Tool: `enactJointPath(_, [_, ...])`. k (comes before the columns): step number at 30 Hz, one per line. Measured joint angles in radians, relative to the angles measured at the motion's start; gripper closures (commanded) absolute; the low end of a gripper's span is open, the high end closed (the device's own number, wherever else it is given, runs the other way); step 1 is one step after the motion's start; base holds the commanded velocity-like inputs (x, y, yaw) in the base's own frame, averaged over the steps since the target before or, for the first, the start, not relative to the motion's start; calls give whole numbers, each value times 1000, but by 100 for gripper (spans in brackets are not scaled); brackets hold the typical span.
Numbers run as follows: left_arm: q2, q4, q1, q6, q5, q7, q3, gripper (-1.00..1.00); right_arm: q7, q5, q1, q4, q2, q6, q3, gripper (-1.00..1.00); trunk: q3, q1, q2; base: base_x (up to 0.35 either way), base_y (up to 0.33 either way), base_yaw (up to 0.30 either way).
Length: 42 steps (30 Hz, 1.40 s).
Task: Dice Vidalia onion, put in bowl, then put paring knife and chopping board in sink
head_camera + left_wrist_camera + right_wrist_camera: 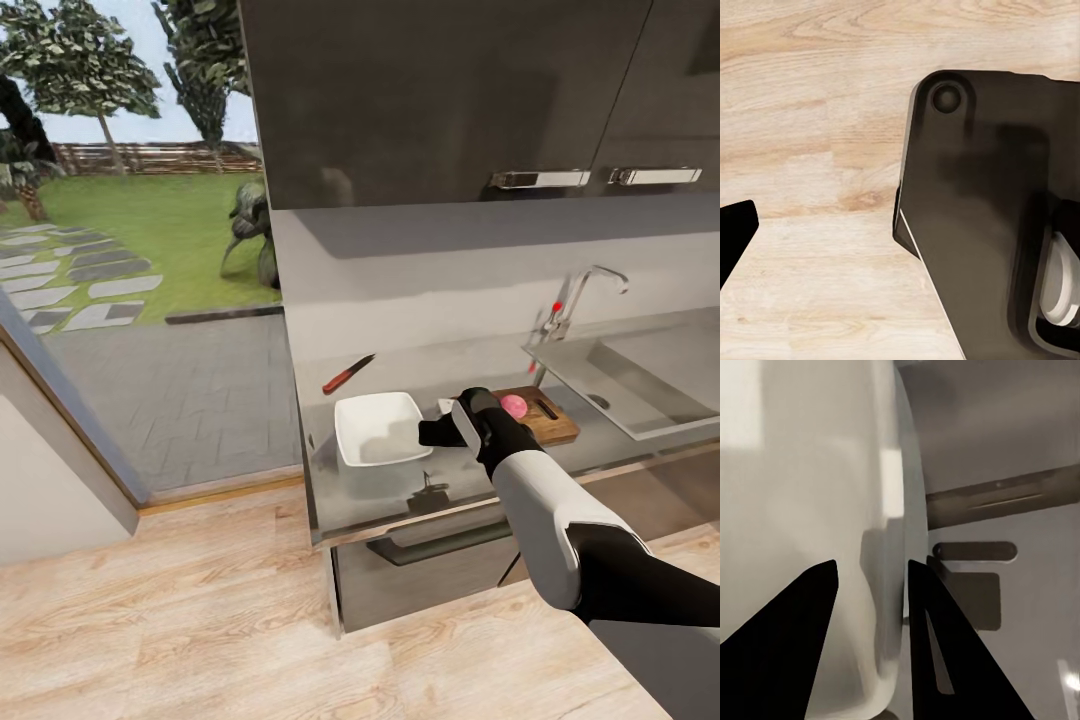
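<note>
1. Glossy grey is the smooth countertop (400, 500) in the head view, and the shallow white square bowl (380, 428) on it serves as the landmark. Behind the bowl, toward the wall, lies the slim paring knife with a red handle and dark blade (347, 374). To the bowl's right sits the dark brown wooden chopping board (552, 420), and the small pinkish-red Vidalia onion (513, 406) rests on it, whole and out of the grey steel sink (640, 385), which lies further right beyond the board. The right gripper (436, 432) hangs low just beside the bowl's right rim, between bowl and board.

2. In the left wrist view the left gripper (735, 232) shows as one dark fingertip over pale wood flooring, beside a dark part of the robot's own body; I cannot tell how far its jaws are spread.

3. In the right wrist view the right gripper (870, 607) has its two dark fingers parted with nothing held, and the bowl's white rim (896, 510) runs through the gap. The view is very close, so whether a finger touches the rim is uncertain.

4. The step in hand is probably grasping the bowl. To do it well, keep one finger inside and one outside the bowl's rim, close on the rim, and only then move the bowl.
</note>
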Motion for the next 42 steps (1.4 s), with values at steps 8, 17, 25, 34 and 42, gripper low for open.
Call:
enactJointPath(8, [0, 1, 0, 0, 0, 0, 0, -100, 2, -1, 0, -7, 0, 1, 35, 100, 0, 0, 0, 0, 0, 0])
enactJointPath(17, [0, 1, 0, 0, 0, 0, 0, -100, 1, -5, 0, -13, 0, 1, 64, 100, 0, 0, 0, 0, 0, 0])
enactJointPath(25, [0, 1, 0, 0, 0, 0, 0, -100, 0, -9, 0, -13, 0, 1, 65, 100, 0, 0, 0, 0, 0, 0])
enactJointPath(34, [0, 1, 0, 0, 0, 0, 0, -100, -2, 6, 0, -20, -1, 1, 67, 100, 0, 0, 0, 0, 0, 63])
enactJointPath(42, [0, 1, 0, 0, 0, 0, 0, -100, 0, 19, 0, -25, 6, 1, 67, 100, 0, 0, 0, 0, 0, 50])
